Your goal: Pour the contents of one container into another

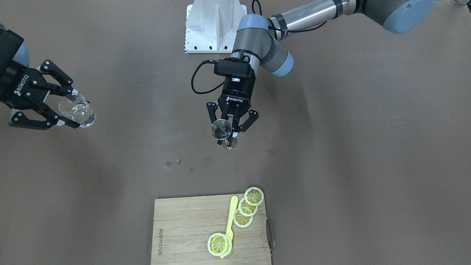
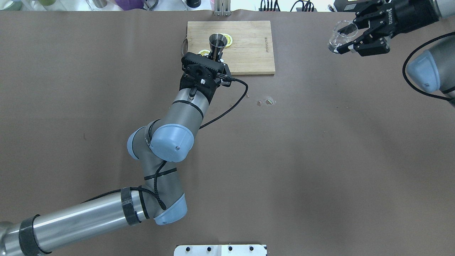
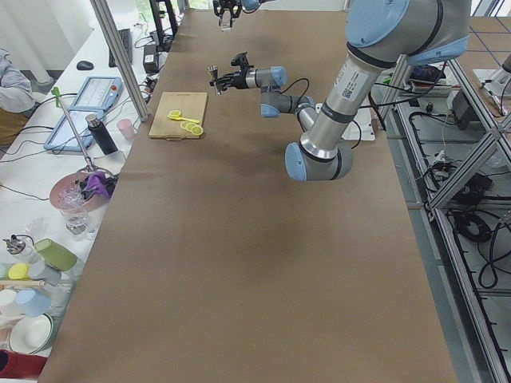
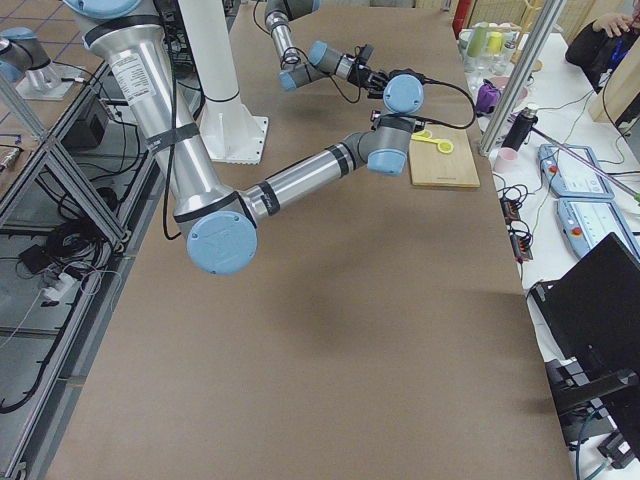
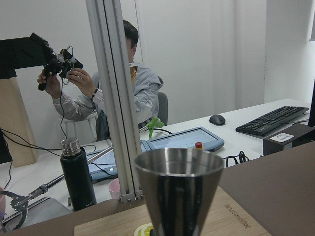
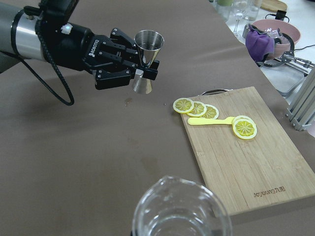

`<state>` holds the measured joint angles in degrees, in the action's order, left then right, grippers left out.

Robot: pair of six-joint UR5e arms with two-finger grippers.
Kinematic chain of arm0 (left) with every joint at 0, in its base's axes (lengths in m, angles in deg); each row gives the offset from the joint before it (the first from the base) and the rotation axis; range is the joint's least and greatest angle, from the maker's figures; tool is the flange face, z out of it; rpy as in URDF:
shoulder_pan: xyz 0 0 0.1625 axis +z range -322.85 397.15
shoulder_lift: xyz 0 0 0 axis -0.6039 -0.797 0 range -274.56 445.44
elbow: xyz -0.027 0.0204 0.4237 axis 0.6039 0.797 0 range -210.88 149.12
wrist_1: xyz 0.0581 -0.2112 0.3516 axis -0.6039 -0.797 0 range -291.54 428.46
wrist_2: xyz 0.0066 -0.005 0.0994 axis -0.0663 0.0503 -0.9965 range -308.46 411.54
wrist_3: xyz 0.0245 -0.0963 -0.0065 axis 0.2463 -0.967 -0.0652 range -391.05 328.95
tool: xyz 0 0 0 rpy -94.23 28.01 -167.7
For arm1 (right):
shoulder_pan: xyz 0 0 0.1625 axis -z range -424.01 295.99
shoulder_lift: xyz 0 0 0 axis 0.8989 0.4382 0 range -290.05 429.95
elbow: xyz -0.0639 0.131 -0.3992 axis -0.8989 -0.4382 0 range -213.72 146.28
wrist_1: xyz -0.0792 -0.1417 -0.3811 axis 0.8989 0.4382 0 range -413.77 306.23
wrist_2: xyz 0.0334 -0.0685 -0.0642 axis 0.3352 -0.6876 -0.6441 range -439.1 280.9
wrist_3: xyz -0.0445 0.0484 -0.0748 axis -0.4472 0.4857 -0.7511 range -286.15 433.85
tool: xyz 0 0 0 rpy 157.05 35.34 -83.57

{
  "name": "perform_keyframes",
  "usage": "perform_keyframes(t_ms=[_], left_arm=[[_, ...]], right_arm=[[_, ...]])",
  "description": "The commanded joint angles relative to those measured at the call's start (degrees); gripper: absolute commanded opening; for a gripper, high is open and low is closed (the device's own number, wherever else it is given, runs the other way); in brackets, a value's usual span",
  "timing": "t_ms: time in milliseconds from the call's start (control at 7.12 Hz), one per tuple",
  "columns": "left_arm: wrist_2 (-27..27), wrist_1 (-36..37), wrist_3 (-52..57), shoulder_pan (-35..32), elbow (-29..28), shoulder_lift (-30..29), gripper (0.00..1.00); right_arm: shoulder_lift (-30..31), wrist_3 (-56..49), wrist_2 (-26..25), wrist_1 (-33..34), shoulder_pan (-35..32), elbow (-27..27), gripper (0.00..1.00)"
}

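Observation:
A steel jigger [image 1: 221, 129] stands upright above the brown table, and my left gripper [image 1: 229, 134] is shut on its narrow waist. The overhead view has the jigger [image 2: 217, 40] over the near edge of the cutting board, just beyond the left gripper [image 2: 216, 57]. Its cone [image 5: 179, 184] shows at the lower middle of the left wrist view. Far to the side, my right gripper [image 1: 75, 108] is shut on a clear glass cup [image 1: 78, 110], held in the air and tilted. The right wrist view shows the cup's rim [image 6: 179, 209] close up, with the jigger [image 6: 149, 43] and left gripper [image 6: 141, 69] well beyond it.
A wooden cutting board [image 1: 184, 228] lies at the operators' side, carrying several lemon slices [image 1: 247, 208] and a yellow spoon [image 1: 231, 221]. A few small wet spots [image 1: 173, 162] mark the table between board and jigger. The white robot base [image 1: 209, 25] sits at the far edge.

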<state>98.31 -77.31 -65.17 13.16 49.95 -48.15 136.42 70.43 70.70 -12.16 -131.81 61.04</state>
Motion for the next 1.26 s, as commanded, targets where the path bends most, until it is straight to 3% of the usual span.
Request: perform_keyframes(t_ms=[0, 281, 702, 1123], left_arm=[[1.0, -0.1, 1.9, 0.7, 0.1, -0.6, 0.0], [0.3, -0.1, 3.1, 1.6, 0.6, 0.2, 0.0], [0.5, -6.5, 9.1, 2.5, 0.9, 3.1, 0.0], [0.5, -10.4, 9.9, 4.8, 0.6, 2.5, 0.0]], right_arm=[[-1.1, -7.1, -0.8, 10.5, 0.6, 3.0, 0.0], [-1.7, -21.4, -2.7, 29.1, 1.1, 9.5, 0.0], [-4.7, -33.9, -7.1, 43.7, 0.7, 11.7, 0.0], [-10.0, -46.3, -11.2, 58.3, 1.1, 11.2, 0.0]])
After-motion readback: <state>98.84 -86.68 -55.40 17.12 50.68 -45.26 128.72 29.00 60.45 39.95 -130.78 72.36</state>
